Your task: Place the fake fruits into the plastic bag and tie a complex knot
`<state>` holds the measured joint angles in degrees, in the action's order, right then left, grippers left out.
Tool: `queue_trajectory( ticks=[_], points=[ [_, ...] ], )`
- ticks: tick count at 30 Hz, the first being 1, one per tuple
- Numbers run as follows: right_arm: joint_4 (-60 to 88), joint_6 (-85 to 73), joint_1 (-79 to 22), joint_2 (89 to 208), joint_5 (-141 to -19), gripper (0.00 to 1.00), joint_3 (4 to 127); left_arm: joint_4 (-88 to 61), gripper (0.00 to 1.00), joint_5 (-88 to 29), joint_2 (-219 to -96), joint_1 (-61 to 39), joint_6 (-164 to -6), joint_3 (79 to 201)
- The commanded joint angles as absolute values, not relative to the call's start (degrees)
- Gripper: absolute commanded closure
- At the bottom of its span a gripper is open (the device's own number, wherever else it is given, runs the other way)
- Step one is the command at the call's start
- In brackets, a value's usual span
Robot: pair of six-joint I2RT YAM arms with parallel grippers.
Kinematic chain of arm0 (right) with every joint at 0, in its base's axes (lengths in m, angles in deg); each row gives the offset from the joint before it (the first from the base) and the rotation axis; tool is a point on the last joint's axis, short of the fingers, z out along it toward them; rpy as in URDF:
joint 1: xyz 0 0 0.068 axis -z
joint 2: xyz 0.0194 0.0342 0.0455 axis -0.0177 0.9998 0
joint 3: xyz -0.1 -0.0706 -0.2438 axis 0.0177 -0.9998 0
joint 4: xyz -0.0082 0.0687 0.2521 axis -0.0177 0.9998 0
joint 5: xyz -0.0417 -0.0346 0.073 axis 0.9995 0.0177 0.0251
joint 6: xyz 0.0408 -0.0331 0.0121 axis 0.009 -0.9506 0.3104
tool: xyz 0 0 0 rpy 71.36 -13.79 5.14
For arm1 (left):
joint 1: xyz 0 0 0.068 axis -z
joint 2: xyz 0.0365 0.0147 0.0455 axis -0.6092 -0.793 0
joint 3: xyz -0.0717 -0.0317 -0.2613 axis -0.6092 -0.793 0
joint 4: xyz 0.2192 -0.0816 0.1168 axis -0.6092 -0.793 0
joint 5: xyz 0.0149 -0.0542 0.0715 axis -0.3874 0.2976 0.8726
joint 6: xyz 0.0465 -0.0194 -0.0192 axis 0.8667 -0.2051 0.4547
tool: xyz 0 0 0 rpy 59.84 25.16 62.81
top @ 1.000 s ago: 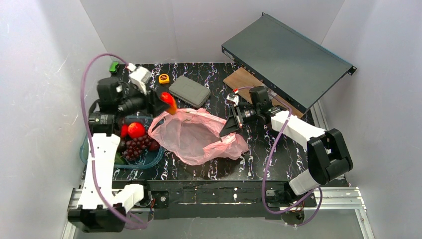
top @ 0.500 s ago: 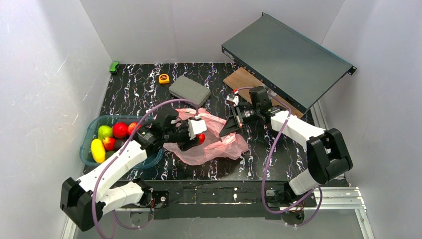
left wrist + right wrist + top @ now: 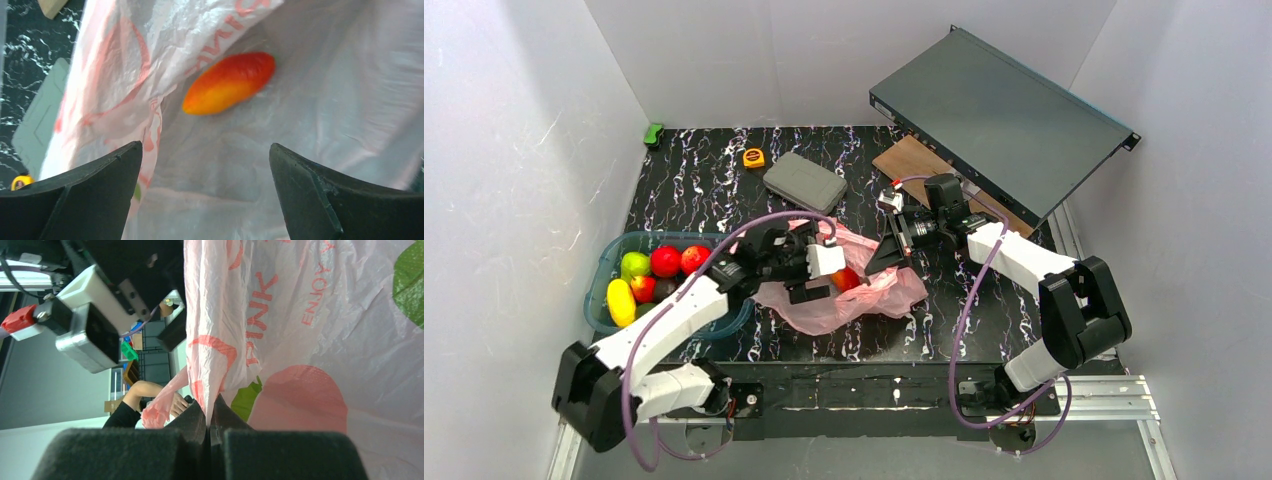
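Over the last half second the left gripper (image 3: pixel 205 155) has pushed a little further across the thin, translucent pink plastic bag (image 3: pixel 869 298). The glossy red-orange oval plastic fruit (image 3: pixel 230 82) it was carrying has left its fingers. That fruit now lies loose on the film inside the bag, just ahead of the fingertips. The left gripper's jaws stand spread wide with nothing between them. The right gripper (image 3: pixel 210 417) is pinched tight on a fold of the bag's rim, holding the mouth up on the right side.

The other round red and yellow-green plastic fruits (image 3: pixel 665 261) sit in the teal rectangular plastic tub (image 3: pixel 607 270), just left of the bag. Loading is therefore the step in hand, with one fruit in and the knot not yet begun.

The next move calls for the left gripper to back out of the mouth without snagging the film, then reach to the tub for another fruit. Meanwhile the right gripper needs to hold its pinch.
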<state>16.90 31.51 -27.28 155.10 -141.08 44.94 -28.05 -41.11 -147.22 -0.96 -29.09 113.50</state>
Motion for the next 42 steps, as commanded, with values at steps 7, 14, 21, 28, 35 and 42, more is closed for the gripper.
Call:
queue_trajectory(
  ticks=[7, 14, 21, 28, 35, 42],
  points=[
    [20.2, 27.9, -27.3, 155.4, -141.6, 0.99, 46.8, -57.5, 0.02, -48.8, -124.7, -0.6, -10.1, 105.7],
    [21.3, 26.6, -27.3, 154.9, -141.2, 0.99, 46.6, -49.3, 0.02, -46.2, -129.2, -0.7, -8.5, 100.4],
    [27.5, 20.9, -27.2, 154.4, -139.5, 0.99, 48.9, -42.1, 0.51, -42.3, -139.2, 0.5, -15.0, 101.9],
    [33.3, 16.0, -23.5, 150.9, -134.5, 0.99, 49.2, -61.7, 1.00, -34.0, -140.1, -1.7, -15.0, 111.8],
    [47.7, 1.5, -22.7, 149.0, -121.7, 0.99, 52.2, -73.4, 1.00, -39.8, -126.2, -6.1, -8.1, 121.4],
    [47.2, -2.0, -26.7, 148.5, -110.7, 0.99, 50.2, -73.5, 1.00, -43.0, -129.5, -16.3, -6.6, 127.8]
  ],
)
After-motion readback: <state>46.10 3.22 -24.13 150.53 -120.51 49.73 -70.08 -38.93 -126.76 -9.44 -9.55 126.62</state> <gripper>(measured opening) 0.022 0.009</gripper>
